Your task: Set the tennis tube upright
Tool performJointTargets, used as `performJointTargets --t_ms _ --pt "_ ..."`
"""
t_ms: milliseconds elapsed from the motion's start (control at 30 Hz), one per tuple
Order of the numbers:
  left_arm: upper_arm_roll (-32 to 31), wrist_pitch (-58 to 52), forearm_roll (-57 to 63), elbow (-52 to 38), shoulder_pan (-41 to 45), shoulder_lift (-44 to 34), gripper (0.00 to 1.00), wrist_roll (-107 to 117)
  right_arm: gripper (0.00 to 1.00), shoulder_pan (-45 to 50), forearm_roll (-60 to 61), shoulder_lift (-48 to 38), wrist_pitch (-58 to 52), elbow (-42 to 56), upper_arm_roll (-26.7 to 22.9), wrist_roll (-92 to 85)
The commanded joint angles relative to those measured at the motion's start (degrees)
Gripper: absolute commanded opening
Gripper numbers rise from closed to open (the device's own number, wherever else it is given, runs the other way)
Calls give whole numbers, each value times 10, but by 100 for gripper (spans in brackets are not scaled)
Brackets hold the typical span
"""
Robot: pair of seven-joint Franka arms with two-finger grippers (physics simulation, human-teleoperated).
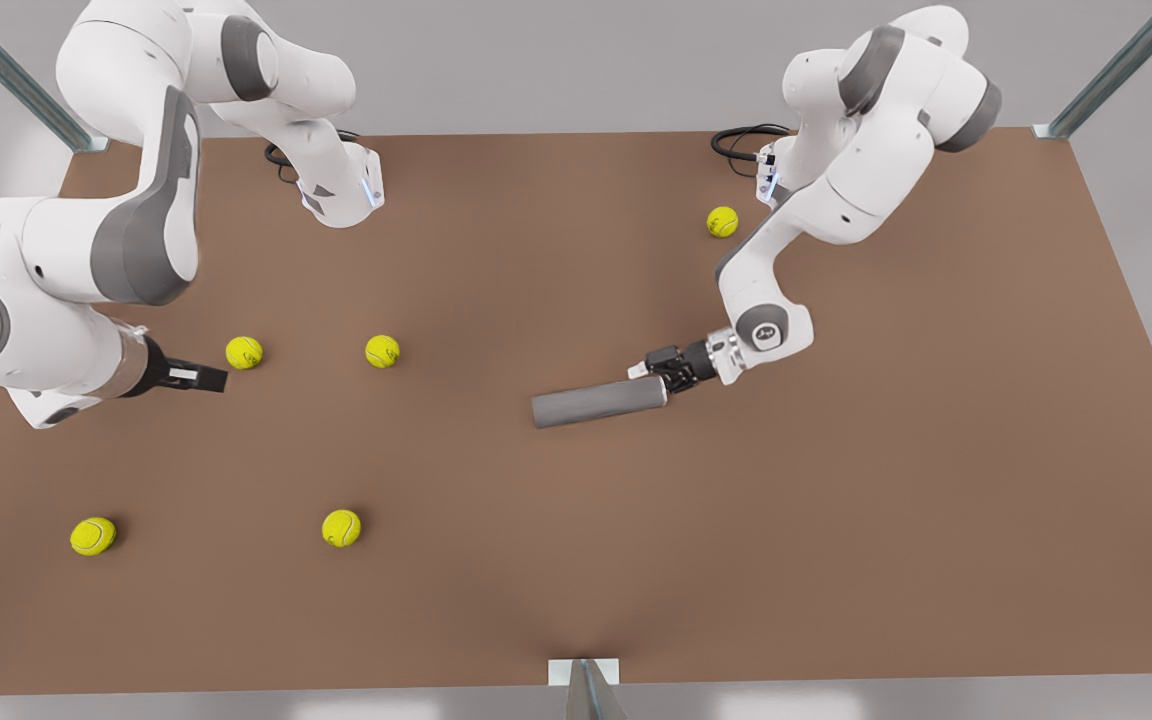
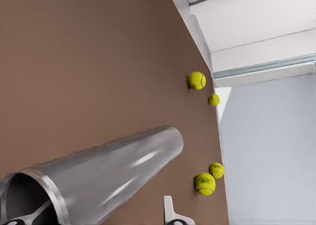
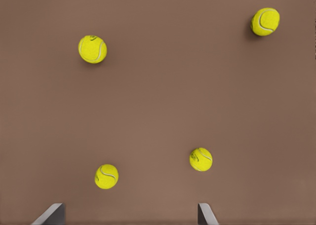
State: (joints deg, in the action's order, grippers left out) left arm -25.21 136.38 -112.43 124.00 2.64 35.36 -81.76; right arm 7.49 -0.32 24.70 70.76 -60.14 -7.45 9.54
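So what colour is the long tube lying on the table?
The tennis tube is plain grey with a silvery rim at its open end, which shows best in the left wrist view.

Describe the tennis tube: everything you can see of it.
The tennis tube is a plain grey cylinder with a metallic sheen, lying on its side on the brown table. The left wrist view shows an open end with a lighter silvery rim. That end points to the front view's right, where the left end effector meets it. No tennis ball touches it.
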Motion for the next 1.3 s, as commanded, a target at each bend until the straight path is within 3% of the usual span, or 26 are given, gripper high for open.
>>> performJointTargets --t_ms 0,67,200,367,533,800,1000,1067,1267 --pt "0 -1 2 -4 1 3 100 -17 100 -1 2 -1 0 0 2 14" --pt "0 -1 2 -4 1 3 95 -14 100 -9 14 -1 -1 0 1 12" --pt "0 -1 3 -3 1 2 68 -15 100 -27 35 -1 -2 0 -2 12" --pt "0 -1 5 -3 0 -4 62 -10 100 -27 37 -2 -1 0 2 12" --pt "-3 -1 5 -3 0 -13 46 6 100 -21 37 -10 5 1 5 14" --pt "-5 3 14 2 11 -47 37 20 100 17 -20 -4 54 -9 5 13" --pt "-5 7 30 17 17 -77 22 34 100 16 2 1 60 -9 5 12" --pt "-4 9 30 17 25 -92 21 69 100 8 2 -7 76 -56 5 13" --pt "-4 50 30 17 30 -143 21 107 100 10 2 -7 76 -59 8 19"
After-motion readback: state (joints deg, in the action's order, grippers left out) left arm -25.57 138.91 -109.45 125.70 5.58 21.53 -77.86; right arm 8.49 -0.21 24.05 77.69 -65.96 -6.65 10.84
